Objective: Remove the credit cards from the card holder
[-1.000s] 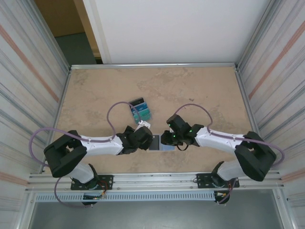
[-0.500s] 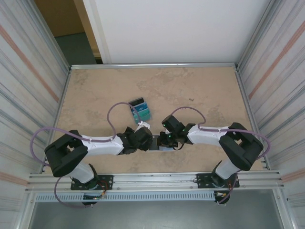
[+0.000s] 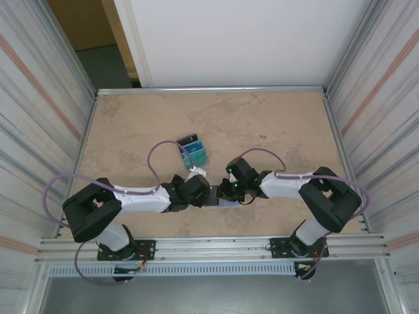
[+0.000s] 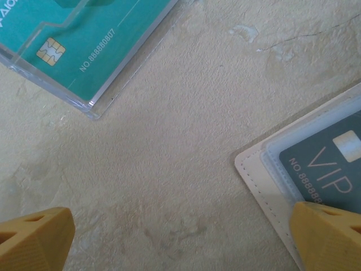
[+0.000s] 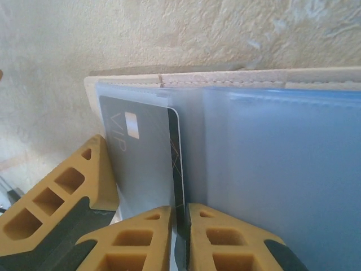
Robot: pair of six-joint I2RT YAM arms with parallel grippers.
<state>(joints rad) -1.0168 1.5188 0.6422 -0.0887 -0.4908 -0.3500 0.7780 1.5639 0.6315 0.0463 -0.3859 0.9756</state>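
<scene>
left gripper (image 4: 181, 240): jaws wide apart | right gripper (image 5: 179, 228): nipped on dark card (image 5: 176, 166) | arms: folded inward, meeting by worktop's near edge

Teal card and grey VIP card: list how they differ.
The teal card lies in a clear plastic case on the table; the grey VIP card sits tucked in the card holder, under its clear pocket. Colour: the teal card is bright, the grey VIP card dull and dark. Both carry a chip and a printed number.

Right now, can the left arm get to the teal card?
Probably yes. The left arm hangs with jaws wide open beside the teal card; only bare table lies between them.
</scene>
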